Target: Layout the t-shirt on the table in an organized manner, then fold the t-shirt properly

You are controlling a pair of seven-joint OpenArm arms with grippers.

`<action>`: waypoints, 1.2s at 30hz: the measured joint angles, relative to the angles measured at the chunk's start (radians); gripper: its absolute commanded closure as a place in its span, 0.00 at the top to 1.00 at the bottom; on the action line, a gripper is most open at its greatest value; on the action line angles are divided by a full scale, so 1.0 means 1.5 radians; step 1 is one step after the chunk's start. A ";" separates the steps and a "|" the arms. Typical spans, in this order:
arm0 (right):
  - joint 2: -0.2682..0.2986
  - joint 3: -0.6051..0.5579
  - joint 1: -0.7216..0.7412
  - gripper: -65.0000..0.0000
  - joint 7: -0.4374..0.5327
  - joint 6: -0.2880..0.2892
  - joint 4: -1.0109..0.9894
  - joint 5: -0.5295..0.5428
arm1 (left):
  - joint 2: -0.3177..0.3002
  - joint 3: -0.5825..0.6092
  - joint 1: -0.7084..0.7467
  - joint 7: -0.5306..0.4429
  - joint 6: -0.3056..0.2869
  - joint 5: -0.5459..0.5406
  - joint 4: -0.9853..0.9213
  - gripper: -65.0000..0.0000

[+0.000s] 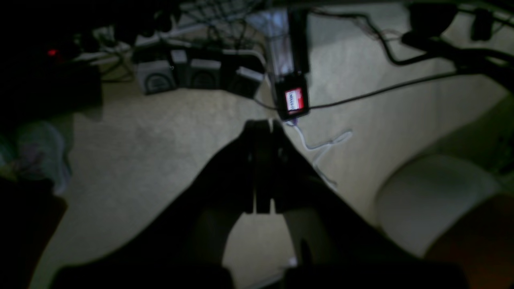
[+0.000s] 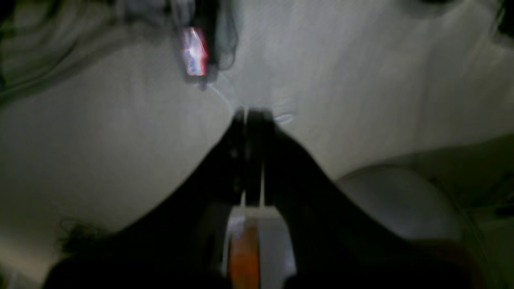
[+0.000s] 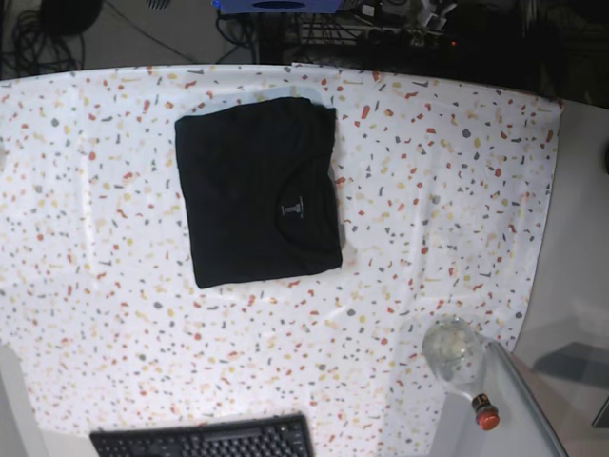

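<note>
I see the plain black soft-fabric t-shirt (image 3: 259,191) folded into a compact rectangle, long axis top-to-bottom, up from the black keyboard (image 3: 203,440) on the speckled white table (image 3: 428,190), while my left gripper (image 1: 263,125) and right gripper (image 2: 251,114) hang clenched, empty, over bare floor, neither visibly nearer.

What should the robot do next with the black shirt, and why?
Probably nothing more than a small tidy-up. The t-shirt already lies folded into a neat rectangle on the table, label up. Both grippers are shut and away from it, so I would keep the arms parked clear.
</note>
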 measured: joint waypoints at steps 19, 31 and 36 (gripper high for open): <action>0.075 -0.006 0.047 0.00 0.062 0.001 0.075 -0.005 | 0.098 0.036 -0.001 -0.016 0.177 -0.052 0.017 0.00; 0.052 -0.006 0.045 0.00 0.057 0.001 0.074 -0.005 | 0.095 0.042 -0.024 -0.016 0.182 -0.108 0.017 0.00; 0.031 -0.006 0.043 0.00 0.057 0.001 0.073 -0.005 | 0.095 0.042 -0.034 -0.017 0.181 -0.108 0.017 0.00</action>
